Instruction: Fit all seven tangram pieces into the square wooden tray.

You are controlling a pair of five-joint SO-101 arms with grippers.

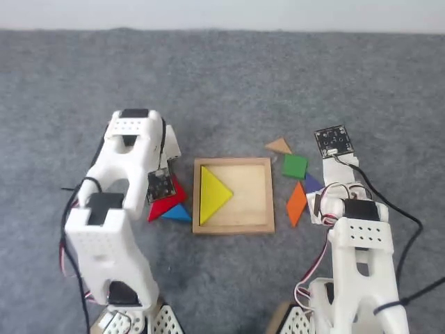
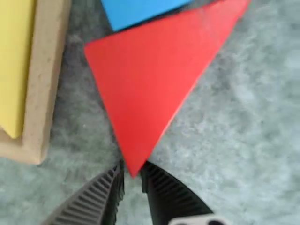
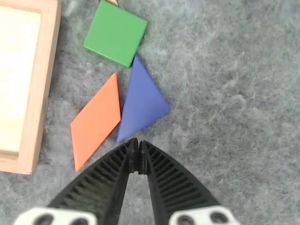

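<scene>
We see the left claw (image 2: 131, 169) slightly open at one corner of the red triangle (image 2: 154, 79). It lies flat on the table (image 2: 243, 140) just left of the tray (image 1: 233, 228), next to the light-blue triangle (image 2: 140, 9). The yellow triangle (image 1: 212, 195) sits in the tray's left half. The right claw (image 3: 137, 151) is closed on nothing, its tip by the dark-blue triangle (image 3: 140, 105). The orange parallelogram (image 3: 96, 119), green square (image 3: 116, 32) and tan triangle (image 1: 278, 145) lie right of the tray.

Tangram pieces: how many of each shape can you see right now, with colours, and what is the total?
Triangles: 5 (yellow triangle, red triangle, light blue triangle, tan triangle, dark blue triangle)
Squares: 1 (green square)
Parallelograms: 1 (orange parallelogram)
Total: 7
</scene>
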